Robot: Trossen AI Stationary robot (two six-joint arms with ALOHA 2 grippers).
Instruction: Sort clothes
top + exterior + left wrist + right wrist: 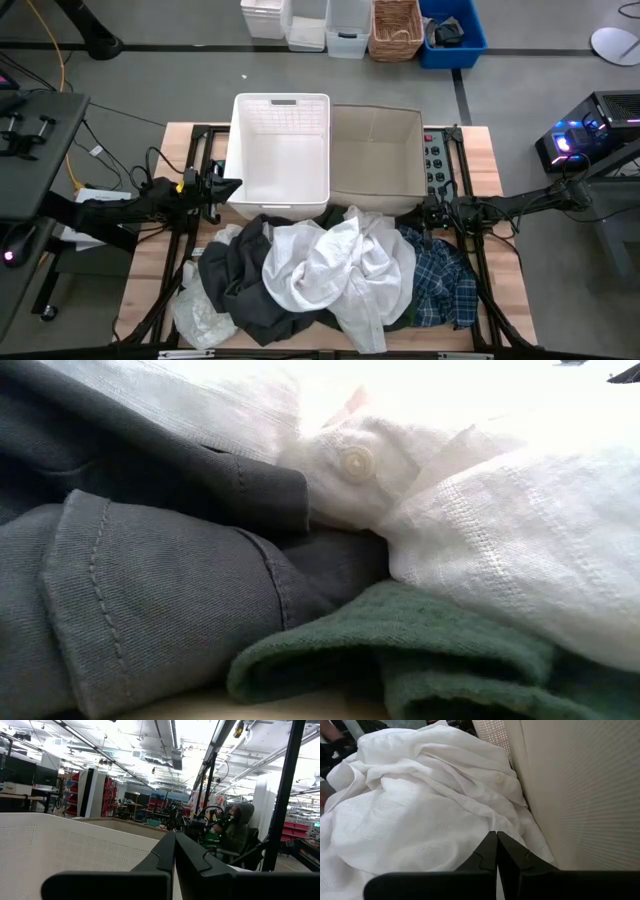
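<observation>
The clothes lie in a heap on the near half of the table. A white shirt [330, 265] is on top, over a dark grey garment [245, 285]. A blue-and-navy plaid shirt [445, 280] is at the right and another white piece [200, 312] at the near left. The low view shows the grey cloth [150, 590], the white cloth [500, 530] and a dark green garment [400, 645] resting on the table. My left gripper [237, 186] is shut beside the basket's near left corner. My right gripper [426, 212] is shut by the box's near right corner, its tips [496, 836] just over the white shirt [420, 805].
A white slatted basket [240, 150] and a tan cardboard box [378, 118] stand side by side at the table's far middle. The basket's wall [75, 845] fills the lower left of the left wrist view and the box's wall [580, 795] stands close beside the right gripper. A person [237, 827] sits beyond the table.
</observation>
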